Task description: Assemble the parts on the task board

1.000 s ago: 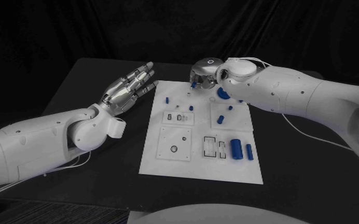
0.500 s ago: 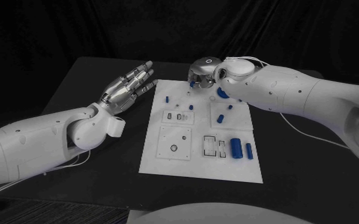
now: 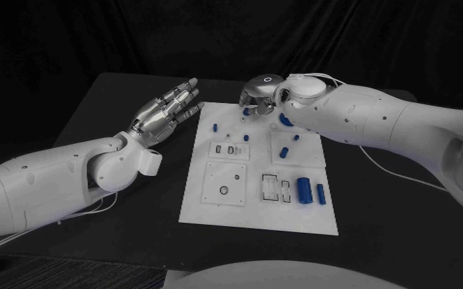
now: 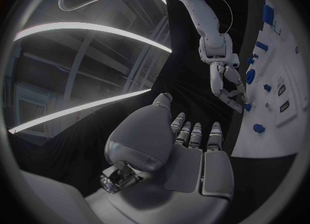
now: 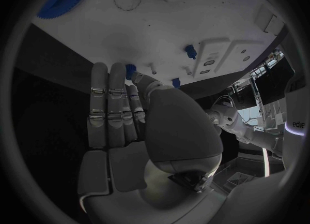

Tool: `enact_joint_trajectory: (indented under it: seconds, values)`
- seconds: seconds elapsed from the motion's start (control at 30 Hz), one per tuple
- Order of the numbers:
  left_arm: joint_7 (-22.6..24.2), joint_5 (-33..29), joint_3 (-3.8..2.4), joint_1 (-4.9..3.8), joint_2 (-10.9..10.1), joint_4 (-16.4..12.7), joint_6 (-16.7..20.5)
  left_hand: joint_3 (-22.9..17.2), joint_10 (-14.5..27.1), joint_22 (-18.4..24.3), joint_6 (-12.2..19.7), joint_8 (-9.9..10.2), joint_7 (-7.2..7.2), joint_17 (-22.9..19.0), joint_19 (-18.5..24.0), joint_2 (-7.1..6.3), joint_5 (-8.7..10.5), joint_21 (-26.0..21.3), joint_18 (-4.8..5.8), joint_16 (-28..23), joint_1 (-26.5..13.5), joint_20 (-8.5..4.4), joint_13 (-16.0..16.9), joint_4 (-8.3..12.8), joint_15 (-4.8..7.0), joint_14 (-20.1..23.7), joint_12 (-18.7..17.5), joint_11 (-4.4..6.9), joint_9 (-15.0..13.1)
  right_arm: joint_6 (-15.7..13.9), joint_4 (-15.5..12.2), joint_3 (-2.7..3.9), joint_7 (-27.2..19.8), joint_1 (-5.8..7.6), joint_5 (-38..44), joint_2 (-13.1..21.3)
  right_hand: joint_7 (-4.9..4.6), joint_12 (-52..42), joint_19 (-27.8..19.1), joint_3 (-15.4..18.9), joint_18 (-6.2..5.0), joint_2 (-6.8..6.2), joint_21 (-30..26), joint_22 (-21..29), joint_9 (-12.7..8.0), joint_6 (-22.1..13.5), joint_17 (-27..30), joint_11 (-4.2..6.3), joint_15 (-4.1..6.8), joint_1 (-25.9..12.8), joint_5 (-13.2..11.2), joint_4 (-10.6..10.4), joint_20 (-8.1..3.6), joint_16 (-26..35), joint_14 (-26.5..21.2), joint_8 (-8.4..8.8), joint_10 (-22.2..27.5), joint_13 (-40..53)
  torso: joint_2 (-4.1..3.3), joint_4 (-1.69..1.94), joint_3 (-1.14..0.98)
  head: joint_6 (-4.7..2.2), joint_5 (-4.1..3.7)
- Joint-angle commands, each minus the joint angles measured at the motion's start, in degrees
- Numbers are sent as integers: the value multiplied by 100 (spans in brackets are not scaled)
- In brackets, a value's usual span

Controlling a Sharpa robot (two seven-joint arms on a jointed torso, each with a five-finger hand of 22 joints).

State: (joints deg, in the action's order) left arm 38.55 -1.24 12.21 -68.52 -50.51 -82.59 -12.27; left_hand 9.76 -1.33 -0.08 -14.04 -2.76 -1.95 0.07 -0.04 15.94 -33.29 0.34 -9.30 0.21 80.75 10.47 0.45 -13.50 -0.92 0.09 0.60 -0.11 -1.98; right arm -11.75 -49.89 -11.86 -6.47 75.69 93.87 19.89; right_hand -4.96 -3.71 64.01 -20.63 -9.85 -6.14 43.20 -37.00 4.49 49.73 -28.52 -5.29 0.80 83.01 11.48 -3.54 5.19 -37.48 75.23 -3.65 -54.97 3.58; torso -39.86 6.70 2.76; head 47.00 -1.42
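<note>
Both arms (image 3: 58,178) are smooth white shells with rounded joint housings, dotted with small dark screws. Each ends in a silver, segmented metal hand: the left hand (image 3: 166,114) and the right hand (image 3: 260,93). A thin white cable (image 3: 410,175) loops along the right arm (image 3: 386,125).
</note>
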Motion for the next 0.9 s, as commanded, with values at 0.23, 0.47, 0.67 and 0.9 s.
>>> enact_joint_trajectory:
  seconds: [0.23,0.47,0.67,0.9]
  values:
    - [14,2,-5,4,-19,-8,-73,-31,47,8,-26,-21,-12,-7,4,21,-40,-34,-98,-21,51,22,-6,15,-50,-9,5,-12,-8,-149,-34,2,396,-17,17,104,243,-23,-260,533,-52,134,-165,-151,-89,-1314,-25,-34,-73,-14,-31,241,79,13,-368,32,1216,29,4,3,4,-4,11]
    - [15,2,-5,5,-70,-28,-57,-34,47,8,-26,-21,-14,-7,4,21,-41,-34,-98,-21,52,22,-7,18,-51,-9,4,-13,-8,-814,-373,1,199,138,-108,434,-221,-385,-206,602,-62,257,-130,-255,19,-648,-37,36,-7,77,26,320,23,-72,-289,-161,821,119,11,6,7,-49,-15]
    - [6,2,-4,5,-154,-81,-17,-47,49,8,-31,-25,-11,-7,4,12,-63,-34,-98,-21,60,25,-6,38,-61,-9,4,-7,-8,-947,-1201,0,290,474,-191,1080,-312,-843,-153,623,-57,288,-136,-342,22,-352,-35,-4,-16,-26,-46,208,27,-130,-233,-207,149,201,20,-20,9,-69,56]
    - [-12,2,-4,5,-212,-112,16,-71,34,8,-55,-36,-14,-7,4,-14,-129,-34,-100,-21,78,30,1,92,-68,-9,18,-13,-11,-389,-1889,-1,438,682,-31,1853,-30,-3210,-214,925,-67,362,-263,-452,-20,-428,-791,275,155,-193,-174,64,-52,-854,-296,-86,258,1912,27,-45,17,-98,67]
